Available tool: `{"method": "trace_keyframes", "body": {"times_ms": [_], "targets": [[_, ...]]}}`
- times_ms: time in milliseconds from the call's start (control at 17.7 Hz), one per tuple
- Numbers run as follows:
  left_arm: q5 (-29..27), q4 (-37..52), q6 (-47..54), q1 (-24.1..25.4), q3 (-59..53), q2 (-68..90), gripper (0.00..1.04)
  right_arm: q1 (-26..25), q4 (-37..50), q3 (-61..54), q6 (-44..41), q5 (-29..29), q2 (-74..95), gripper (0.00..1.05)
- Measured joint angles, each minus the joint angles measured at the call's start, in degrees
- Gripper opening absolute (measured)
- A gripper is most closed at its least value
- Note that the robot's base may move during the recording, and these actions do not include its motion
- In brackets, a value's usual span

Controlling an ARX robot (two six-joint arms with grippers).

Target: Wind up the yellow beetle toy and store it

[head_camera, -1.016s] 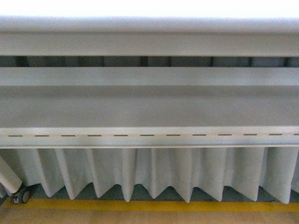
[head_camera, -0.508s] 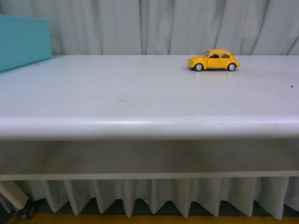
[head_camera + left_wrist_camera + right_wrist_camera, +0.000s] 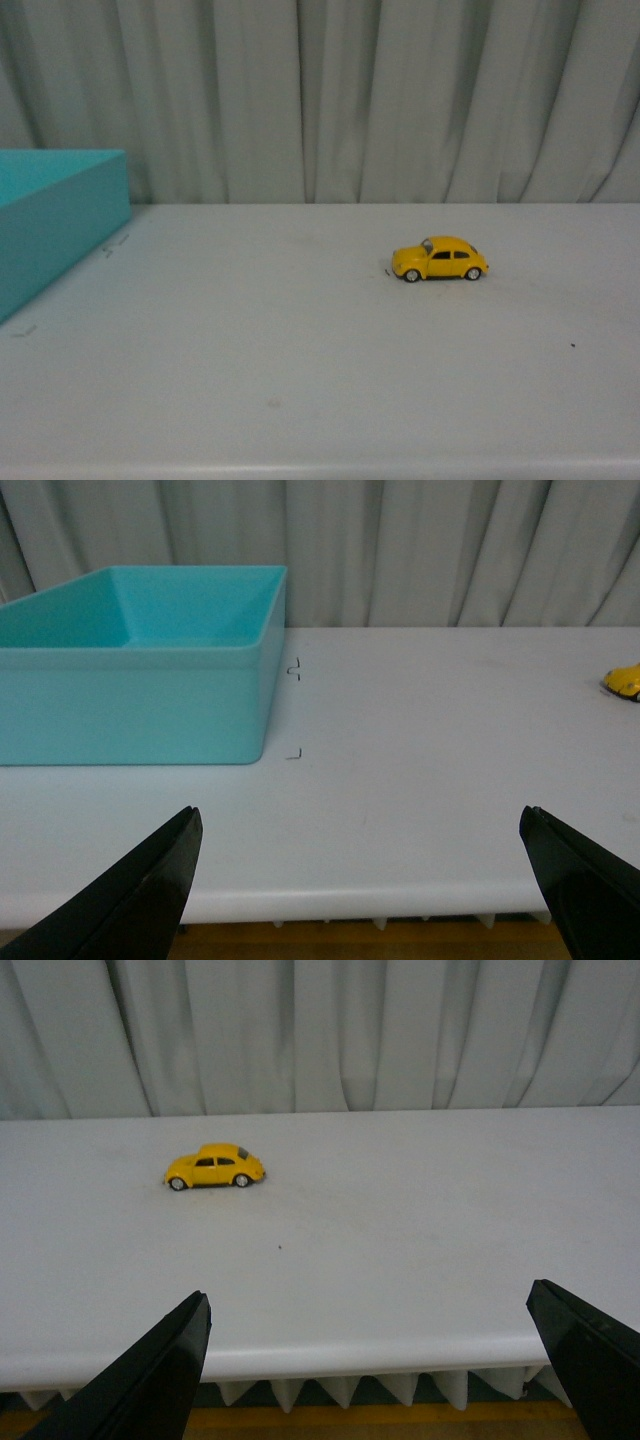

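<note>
Position: yellow beetle toy on surface, my 1 o'clock; turquoise box at 10 o'clock.
Handling: I judge it light, rigid, glossy, free-rolling; pinch across the doors.
Tools: left tool and right tool both spread wide, empty.

Matte black, tapering jaws

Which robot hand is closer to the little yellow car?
Right, probably. The open right gripper has the yellow beetle toy ahead of it. The open left gripper faces the turquoise box; the toy sits far off to its side.
</note>
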Motion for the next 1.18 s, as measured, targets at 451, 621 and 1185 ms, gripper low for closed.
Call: {"method": "trace_keyframes", "body": {"times_ms": [451, 621, 1185], "targets": [[0.07, 0.17, 0.02, 0.0, 0.0, 0.0, 0.98, 0.0, 0.11, 0.0, 0.02, 0.0, 0.02, 0.98], [0.07, -0.04, 0.04, 0.0, 0.0, 0.0, 0.98, 0.0, -0.07, 0.0, 0.02, 0.0, 0.02, 0.98], [0.07, 0.0, 0.04, 0.0, 0.0, 0.0, 0.98, 0.0, 0.0, 0.0, 0.02, 0.0, 0.02, 0.98]]}}
